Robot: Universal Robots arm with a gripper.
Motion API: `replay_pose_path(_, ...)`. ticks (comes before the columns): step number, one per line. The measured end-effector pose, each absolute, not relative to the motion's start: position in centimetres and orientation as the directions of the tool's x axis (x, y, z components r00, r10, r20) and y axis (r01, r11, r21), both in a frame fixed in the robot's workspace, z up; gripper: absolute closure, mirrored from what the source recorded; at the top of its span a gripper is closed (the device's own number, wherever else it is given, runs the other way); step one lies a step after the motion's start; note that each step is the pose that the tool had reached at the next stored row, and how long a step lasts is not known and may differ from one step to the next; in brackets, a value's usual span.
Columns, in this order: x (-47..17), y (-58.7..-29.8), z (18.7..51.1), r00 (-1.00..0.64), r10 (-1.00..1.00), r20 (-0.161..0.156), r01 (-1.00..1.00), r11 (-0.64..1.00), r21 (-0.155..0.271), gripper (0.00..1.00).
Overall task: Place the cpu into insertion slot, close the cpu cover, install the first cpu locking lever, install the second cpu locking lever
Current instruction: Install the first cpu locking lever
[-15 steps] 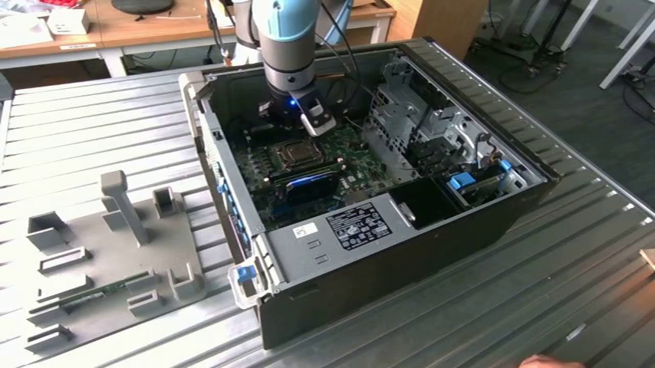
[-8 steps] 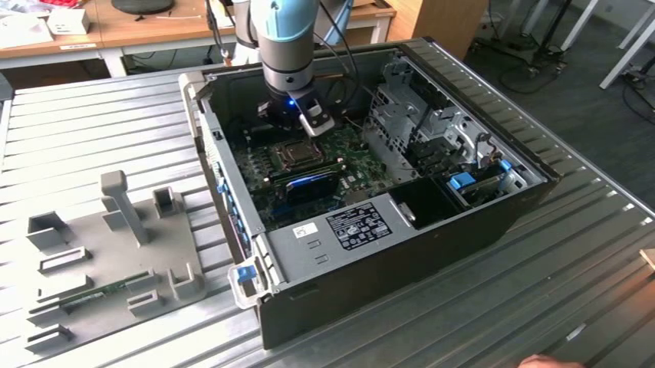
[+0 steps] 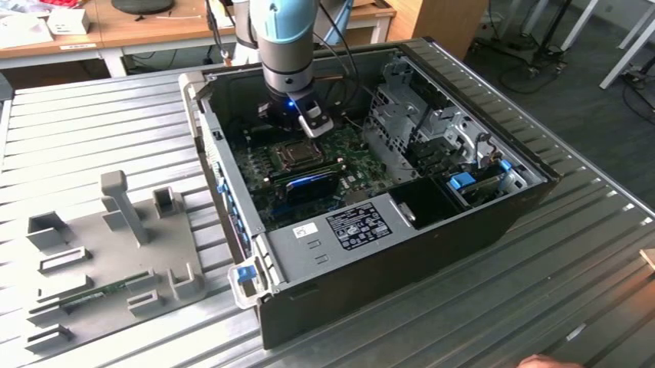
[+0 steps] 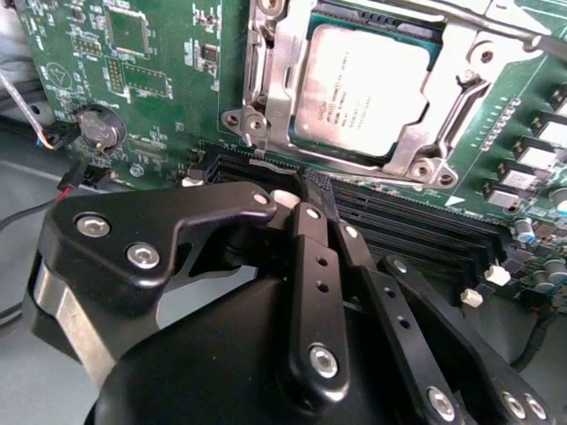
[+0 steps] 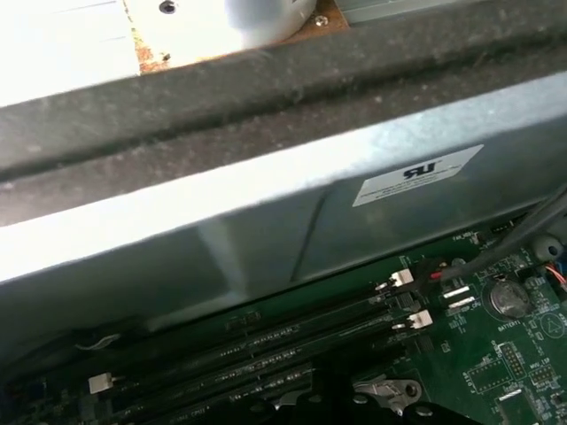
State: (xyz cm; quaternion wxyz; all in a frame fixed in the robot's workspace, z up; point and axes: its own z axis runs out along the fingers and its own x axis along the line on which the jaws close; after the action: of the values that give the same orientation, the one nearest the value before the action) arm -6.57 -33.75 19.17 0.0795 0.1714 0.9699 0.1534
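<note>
In the second wrist view the cpu [image 4: 372,88] lies flat in the insertion slot [image 4: 423,34], silvery face up. The cpu cover [image 4: 276,75] lies down around it as a silver frame. A thin metal lever [image 4: 496,28] runs along one side of the cover; I cannot tell whether it is latched. My gripper [image 4: 314,197] is shut with nothing between its black fingers, its tips just short of the socket, over the black memory strips [image 4: 407,226]. In the exterior view the gripper [image 3: 299,126] hangs inside the open computer case, just behind the socket [image 3: 297,153].
The grey drive cage [image 3: 409,115] fills the case at the exterior view's right, and a labelled metal box [image 3: 348,226] sits at the front. A grey fixture plate [image 3: 113,253] lies on the table at the left. A coin battery [image 4: 99,128] and wires sit beside the socket. The case wall [image 5: 266,230] is close.
</note>
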Motion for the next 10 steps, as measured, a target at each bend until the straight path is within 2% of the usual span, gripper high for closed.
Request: replay_pose_path(10, -6.48, -33.8, 19.0, -0.914, 0.392, -0.102, 0.342, 0.882, 0.325, 0.89)
